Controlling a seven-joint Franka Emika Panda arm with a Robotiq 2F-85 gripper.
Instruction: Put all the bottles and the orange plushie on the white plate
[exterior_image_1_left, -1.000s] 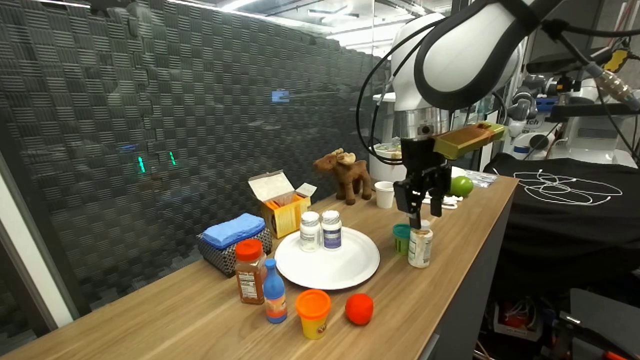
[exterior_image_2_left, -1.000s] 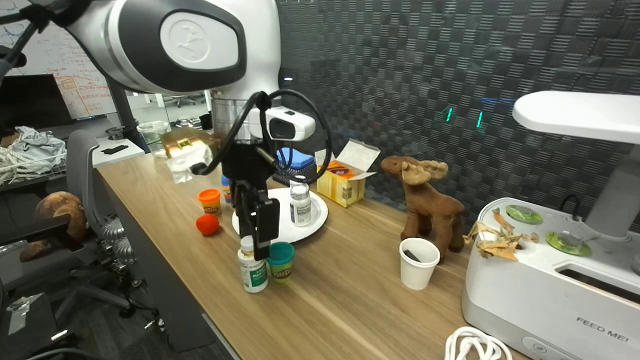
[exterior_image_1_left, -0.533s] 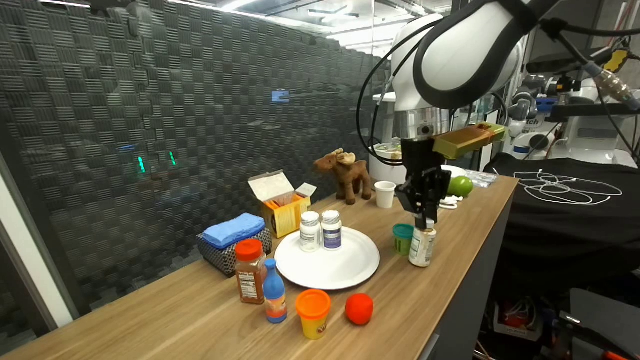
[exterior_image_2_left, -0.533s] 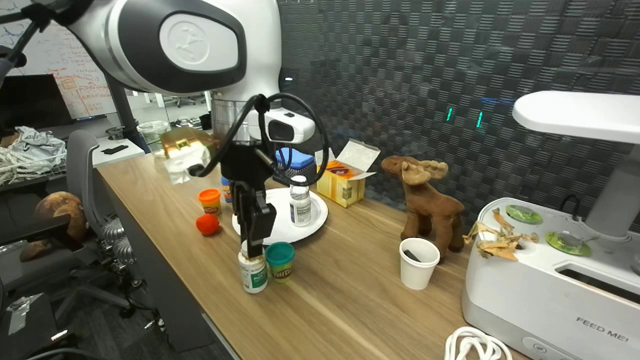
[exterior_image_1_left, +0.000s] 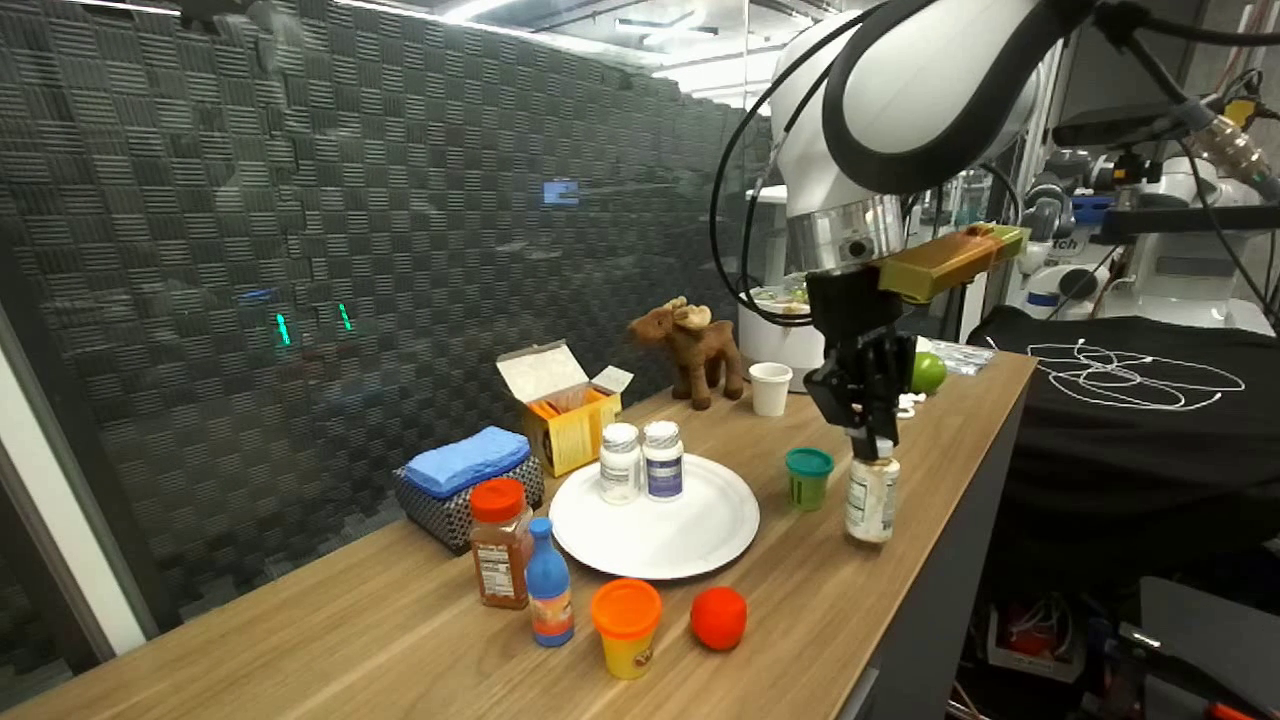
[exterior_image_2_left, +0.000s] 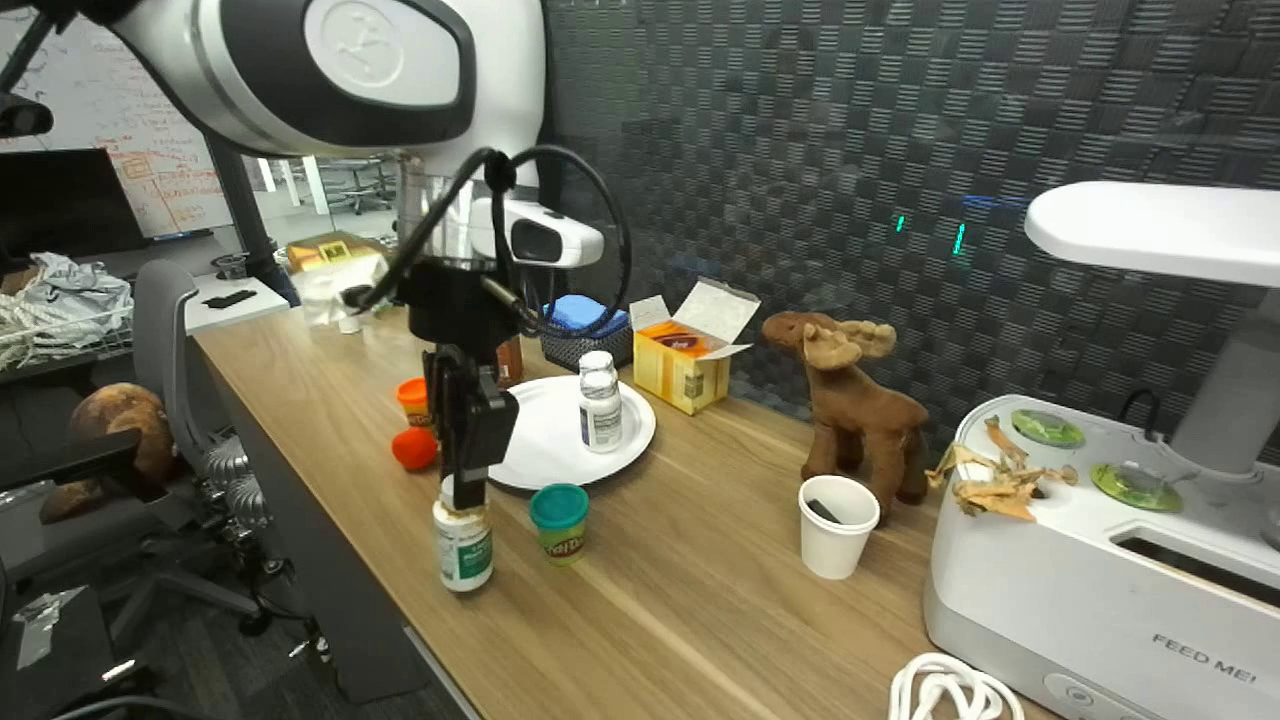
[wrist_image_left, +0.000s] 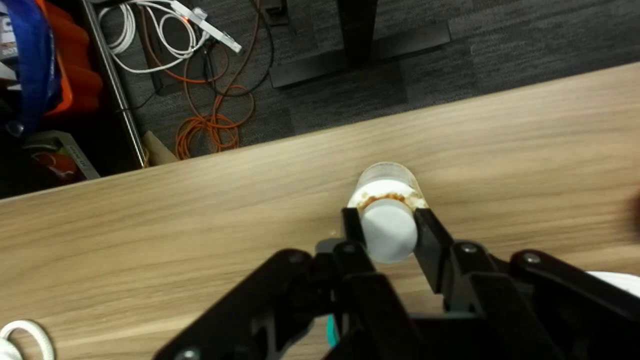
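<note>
My gripper (wrist_image_left: 386, 220) is shut on the cap of a white bottle (exterior_image_2_left: 464, 555), which leans slightly beside the table's front edge. Whether its base touches the table I cannot tell. Two white bottles, one (exterior_image_1_left: 620, 468) beside another with a purple label (exterior_image_1_left: 663, 465), stand on the white plate (exterior_image_1_left: 660, 550). A red-capped bottle (exterior_image_1_left: 500, 560) and a blue bottle (exterior_image_1_left: 549, 585) are upright just off the plate; the arm hides the blue one in an exterior view. A round red-orange thing (exterior_image_1_left: 719, 618) lies near the plate; I cannot tell if it is the orange plushie.
A teal-lidded tub (exterior_image_1_left: 808, 480) stands between the held bottle and the plate. An orange-lidded tub (exterior_image_1_left: 627, 630) is by the blue bottle. Behind the plate are a yellow carton (exterior_image_1_left: 572, 430), a blue cloth on a basket (exterior_image_1_left: 468, 462), a toy moose (exterior_image_2_left: 865, 410) and a paper cup (exterior_image_2_left: 838, 528).
The jaws have closed on the white bottle's cap. Gripper and bottle have moved together away from the teal-lidded tub, toward the table's front edge, leaving a gap. The other objects stayed put.
</note>
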